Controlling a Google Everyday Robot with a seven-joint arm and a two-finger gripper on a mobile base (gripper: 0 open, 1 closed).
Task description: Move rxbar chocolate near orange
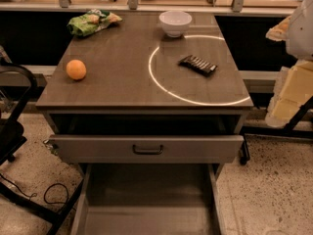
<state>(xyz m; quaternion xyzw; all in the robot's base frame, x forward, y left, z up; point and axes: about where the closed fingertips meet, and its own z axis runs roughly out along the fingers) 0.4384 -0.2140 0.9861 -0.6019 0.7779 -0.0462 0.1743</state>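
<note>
The rxbar chocolate (197, 64), a flat dark bar with pale stripes, lies on the right half of the grey table top (122, 84), inside a bright ring of light. The orange (76, 69) sits near the table's left edge, well apart from the bar. My gripper is open. It and a white part of my arm (301, 28) show at the right edge, beside the table and above its level.
A white bowl (175, 22) stands at the back middle, just behind the bar. A green and yellow snack bag (93, 21) lies at the back left. Below the top, two drawers (146, 148) are pulled open. A black chair (12, 126) stands at the left.
</note>
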